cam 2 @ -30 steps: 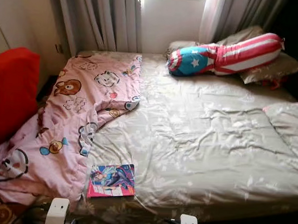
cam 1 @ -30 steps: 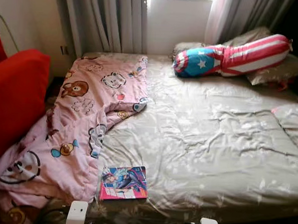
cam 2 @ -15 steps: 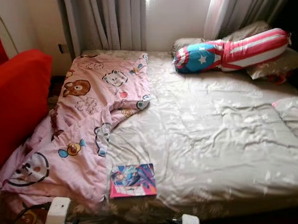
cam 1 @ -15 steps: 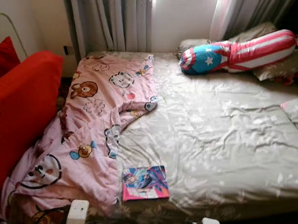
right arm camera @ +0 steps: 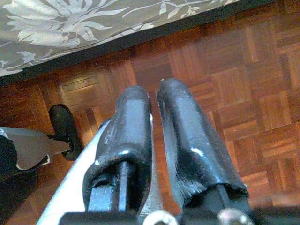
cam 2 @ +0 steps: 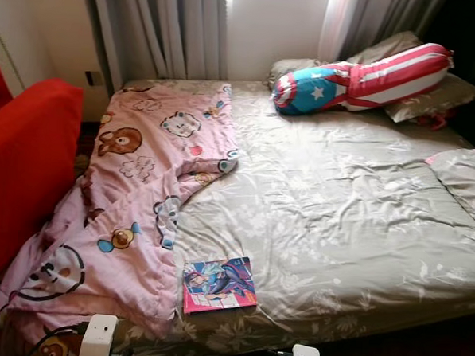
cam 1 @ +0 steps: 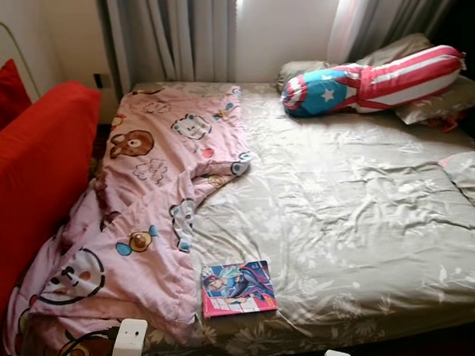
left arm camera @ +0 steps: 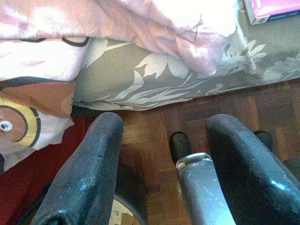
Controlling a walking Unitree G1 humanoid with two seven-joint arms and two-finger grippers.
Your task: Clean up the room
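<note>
Little looked done: the book (cam 1: 239, 287) lay at the bed's (cam 1: 362, 224) near edge, beside the rumpled pink quilt (cam 1: 140, 221). Left gripper (left arm camera: 164, 154) hung with jaws spread, right gripper (right arm camera: 154, 136) with jaws almost pressed together, both empty.

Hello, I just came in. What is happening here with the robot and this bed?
The robot stands at the foot of a bed, looking down at it, with nothing in hand. A pink cartoon blanket lies crumpled along the bed's left side, and a colourful book rests near the front edge beside it. A star-and-stripes bolster pillow lies at the head. The left gripper hangs open and the right gripper hangs shut, both above the wooden floor.
</note>
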